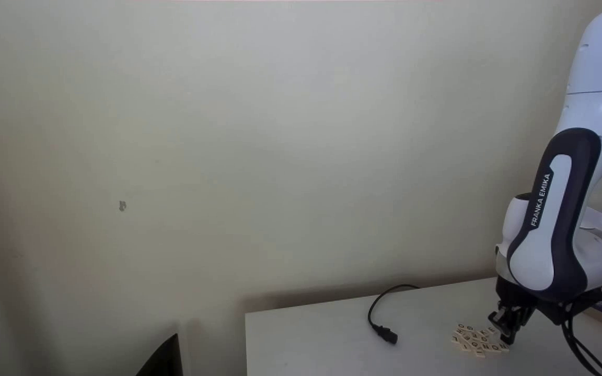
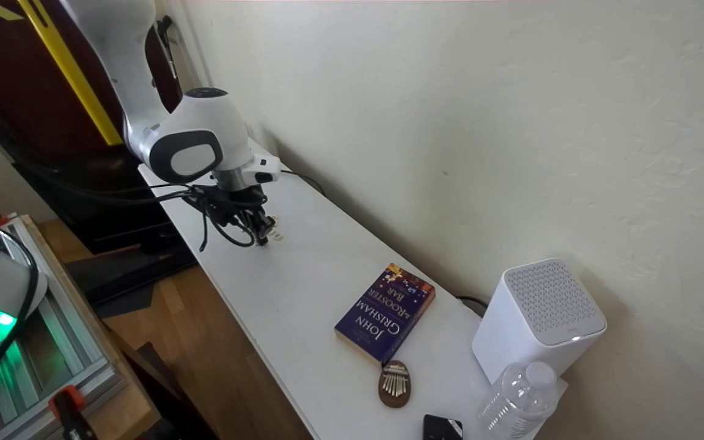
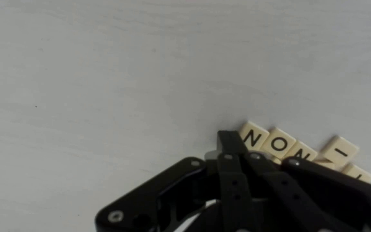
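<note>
Lying clustered: cream, black-lettered tiles [image 3: 302, 150]

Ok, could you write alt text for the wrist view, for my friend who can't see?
Closed black robot jaws extend from the bottom edge, close beside cream letter tiles on a whitish tabletop. Three in a row read N, O, N, with an I tile farther right.

The letter tiles [image 3: 279, 144] look smooth; whether plastic or wood, I cannot tell. The claw [image 3: 233, 146] is matt with metal pins [image 3: 116, 216]. The worktop [image 3: 108, 80] is matt, streaked with faint grain; the wall [image 2: 480, 122] is matt, slightly rough. The arm shell [image 1: 601, 52] is glossy. The book [image 2: 385, 313] is paper, the thumb piano [image 2: 393, 400] wood with metal tines [image 2: 395, 383], the bottle [image 2: 520, 400] clear plastic.
</note>
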Action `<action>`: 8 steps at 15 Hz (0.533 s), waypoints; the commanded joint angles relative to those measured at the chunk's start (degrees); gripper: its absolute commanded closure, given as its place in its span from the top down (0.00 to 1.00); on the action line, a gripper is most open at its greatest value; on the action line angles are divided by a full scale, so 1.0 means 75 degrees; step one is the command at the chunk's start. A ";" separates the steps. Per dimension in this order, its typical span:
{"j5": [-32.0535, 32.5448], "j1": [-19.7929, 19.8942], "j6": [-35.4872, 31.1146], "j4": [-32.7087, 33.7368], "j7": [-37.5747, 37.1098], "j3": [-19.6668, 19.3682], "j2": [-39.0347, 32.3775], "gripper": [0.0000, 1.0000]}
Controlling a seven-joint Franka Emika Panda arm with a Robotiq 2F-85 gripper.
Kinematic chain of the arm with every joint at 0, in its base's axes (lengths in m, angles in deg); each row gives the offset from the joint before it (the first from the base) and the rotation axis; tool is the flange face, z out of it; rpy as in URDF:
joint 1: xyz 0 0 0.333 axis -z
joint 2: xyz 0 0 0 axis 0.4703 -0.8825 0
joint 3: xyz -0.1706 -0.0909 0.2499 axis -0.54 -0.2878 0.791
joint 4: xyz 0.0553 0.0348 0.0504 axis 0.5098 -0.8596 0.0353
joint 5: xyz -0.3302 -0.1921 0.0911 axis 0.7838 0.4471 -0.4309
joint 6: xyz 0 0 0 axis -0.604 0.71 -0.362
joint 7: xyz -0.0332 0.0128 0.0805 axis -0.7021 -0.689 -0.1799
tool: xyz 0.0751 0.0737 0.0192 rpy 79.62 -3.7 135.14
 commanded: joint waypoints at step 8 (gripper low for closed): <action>0.0382 0.0333 -0.0115 -0.0202 0.0457 0.0390 0.0159 0.00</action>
